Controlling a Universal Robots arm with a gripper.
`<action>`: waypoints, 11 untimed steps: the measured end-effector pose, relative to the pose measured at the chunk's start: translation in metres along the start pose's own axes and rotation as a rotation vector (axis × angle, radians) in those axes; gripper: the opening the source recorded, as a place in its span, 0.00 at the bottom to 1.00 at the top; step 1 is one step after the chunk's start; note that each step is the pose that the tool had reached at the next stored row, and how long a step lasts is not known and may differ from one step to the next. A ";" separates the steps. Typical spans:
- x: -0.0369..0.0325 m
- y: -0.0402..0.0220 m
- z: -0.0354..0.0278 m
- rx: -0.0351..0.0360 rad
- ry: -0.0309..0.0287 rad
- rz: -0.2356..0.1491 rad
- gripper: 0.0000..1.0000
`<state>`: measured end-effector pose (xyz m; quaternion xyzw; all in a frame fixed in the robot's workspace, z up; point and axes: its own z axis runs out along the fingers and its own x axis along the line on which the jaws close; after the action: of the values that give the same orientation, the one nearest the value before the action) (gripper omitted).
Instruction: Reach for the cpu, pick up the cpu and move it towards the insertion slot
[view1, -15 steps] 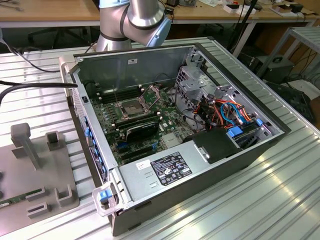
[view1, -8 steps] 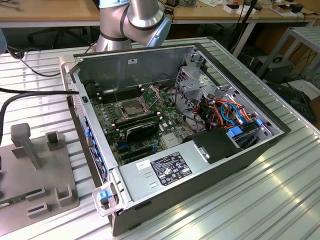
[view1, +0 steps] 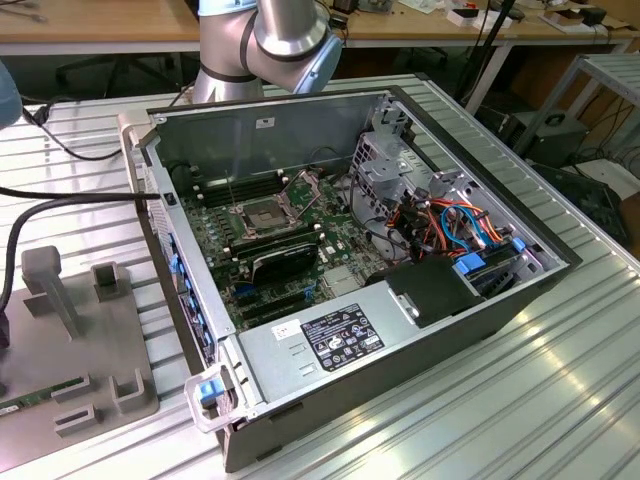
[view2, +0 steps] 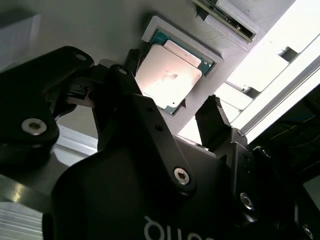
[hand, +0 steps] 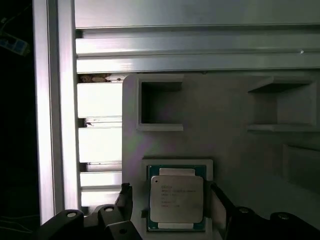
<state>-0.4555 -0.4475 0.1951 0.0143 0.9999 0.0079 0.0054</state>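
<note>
The cpu (hand: 176, 199) is being cradled flat in a shallow square recess of a pale grey fixture plate (hand: 225, 145). In both wrist views it is being straddled by the gripper (view2: 172, 82), whose jaws are being held wide. One black finger (hand: 125, 200) is being kept on either side, clear of the chip's edges, and nothing is being gripped. In the exterior view, the insertion slot (view1: 262, 212) is being seen on the motherboard (view1: 212, 240) inside the open computer case (view1: 250, 130), its hinged bracket tilted up.
</note>
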 end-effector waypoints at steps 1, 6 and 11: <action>-0.0001 -0.0001 0.0013 0.0013 0.0000 0.000 0.72; -0.0002 0.0000 0.0016 0.0028 -0.0001 0.000 0.64; -0.0026 0.0000 0.0022 0.0028 0.0001 0.000 0.64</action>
<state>-0.4530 -0.4475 0.1929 0.0143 0.9999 0.0065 0.0053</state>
